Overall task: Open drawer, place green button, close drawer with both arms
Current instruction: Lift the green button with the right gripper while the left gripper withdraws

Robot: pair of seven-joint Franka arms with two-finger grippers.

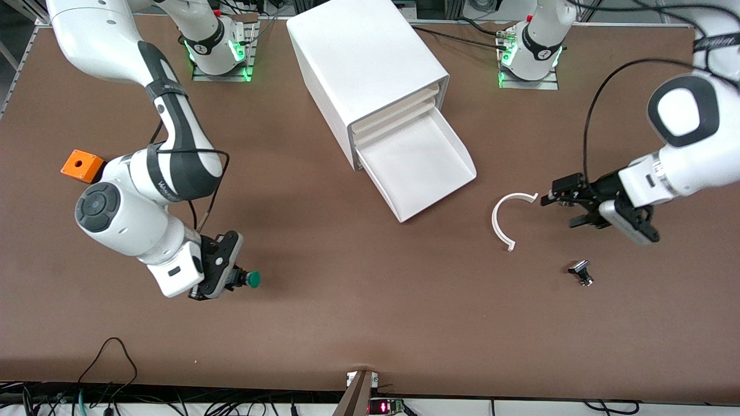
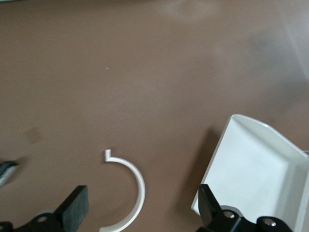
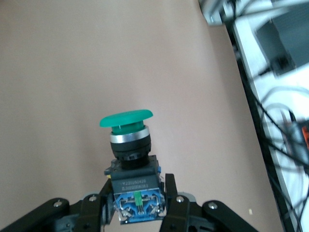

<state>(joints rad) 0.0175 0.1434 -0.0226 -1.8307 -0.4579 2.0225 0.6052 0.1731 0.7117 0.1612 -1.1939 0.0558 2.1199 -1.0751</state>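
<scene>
Drawer point(image 2: 256, 169) cut off by left wrist view edge; small black-and-silver part point(image 1: 581, 271) too small to identify.

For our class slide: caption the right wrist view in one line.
Right gripper shut on the green-capped button, held over the brown table.

I read the table point(image 1: 347, 300) as matt brown, smooth, cloth-like or laminate; can't tell which. Cabinet point(image 1: 358, 63) and drawer point(image 1: 425, 167): smooth white plastic, slight sheen. Button point(image 3: 126, 140): matt green plastic cap, bright metal collar, black and blue plastic body. White ring piece point(image 1: 503, 222) looks like matt plastic. Orange box point(image 1: 82, 165): matt plastic. Arms' shells are glossy white.
</scene>
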